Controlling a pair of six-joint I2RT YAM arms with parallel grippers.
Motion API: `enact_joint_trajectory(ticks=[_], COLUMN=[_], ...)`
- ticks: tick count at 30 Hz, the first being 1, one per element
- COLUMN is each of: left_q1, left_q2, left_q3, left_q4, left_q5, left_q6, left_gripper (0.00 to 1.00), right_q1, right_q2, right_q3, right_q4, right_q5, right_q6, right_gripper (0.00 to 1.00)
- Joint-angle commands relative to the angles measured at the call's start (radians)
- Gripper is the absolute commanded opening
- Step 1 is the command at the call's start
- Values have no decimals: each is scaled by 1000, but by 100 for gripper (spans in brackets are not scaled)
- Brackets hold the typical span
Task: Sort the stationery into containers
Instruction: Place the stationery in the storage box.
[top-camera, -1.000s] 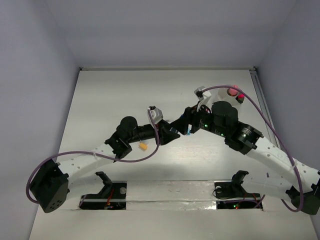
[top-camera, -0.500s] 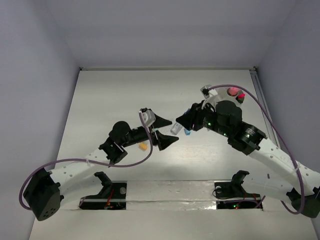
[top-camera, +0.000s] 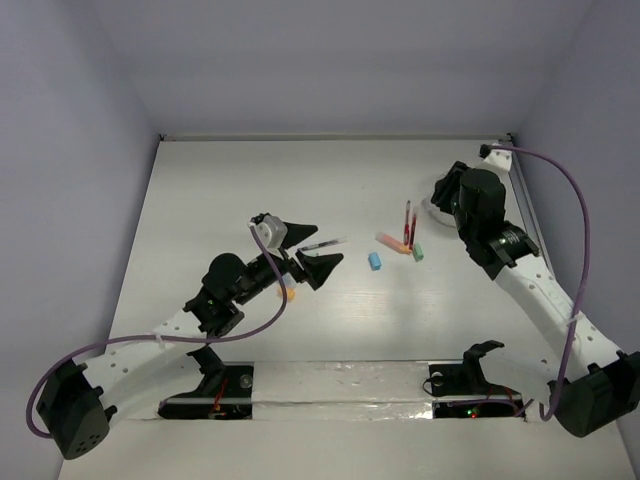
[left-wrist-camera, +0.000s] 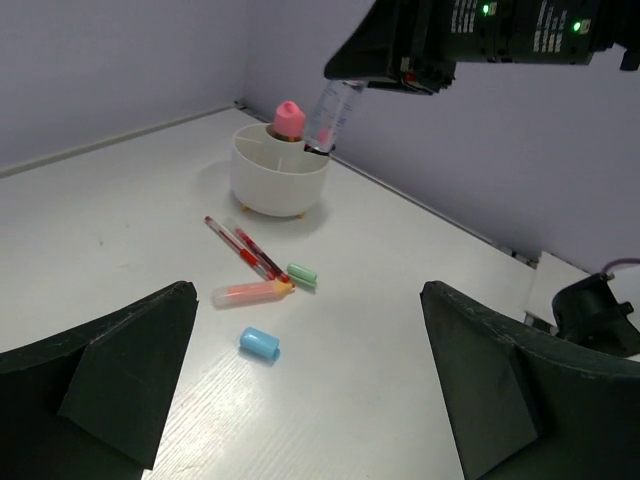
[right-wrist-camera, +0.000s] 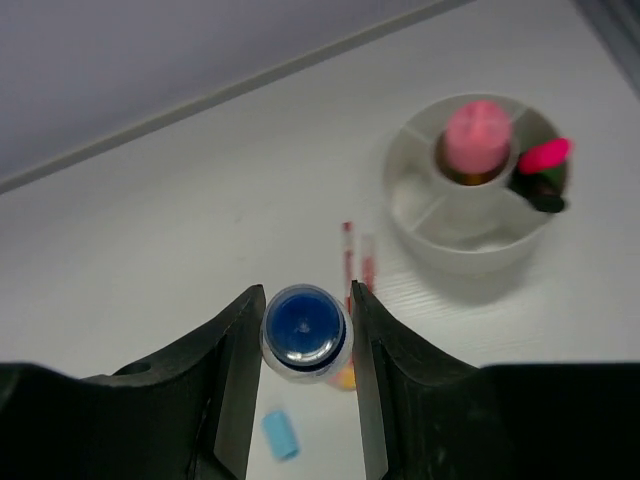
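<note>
Plastic marker (right-wrist-camera: 303, 338), likely light, stiff, slick, is pinched across its barrel by right gripper (right-wrist-camera: 305, 305) near cup (right-wrist-camera: 462, 258); left gripper (left-wrist-camera: 307, 292) gapes empty.

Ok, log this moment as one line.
left jaws open, empty | right jaws holding marker near cup | pens, eraser loose on table

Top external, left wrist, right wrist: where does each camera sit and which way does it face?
Top external: fixed above and behind the bases, looking down on the table; left arm and right arm show.
Left wrist: on the left arm, facing across the table toward the white cup; the open left gripper frames the bottom corners.
Right wrist: on the right arm, looking down past the right gripper, shut on a marker, at the cup.
Shared: all three show the red pens and blue eraser.
</note>
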Motion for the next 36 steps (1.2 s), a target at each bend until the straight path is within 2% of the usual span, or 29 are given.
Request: enact_joint_trajectory(ticks=[1,7,15,26,36], left_q1=[0,0,0,0,0], left_q2=[-36,-28,-7,1,20], left_q3=[-6,-14,-15,-23,-22], left_q4=[21,35,53,76,85], left_q5=[-77,-79,-59,-44,-33], left_q6=[-9,-22,-29,-52,-54], left_gripper=[94,94,94,94,94], right_q1=[-78,-204,-275,-303,-303], right_q2=[26,115,205,329,360], right_q3=[-32,-53,-56,-53,-84], right_q4=[118,204,276,384,413], right_q5=[207,228,234,213,193], right_q6=[-43,-54,-51,-39,-11], right_gripper=[0,0,0,0,1])
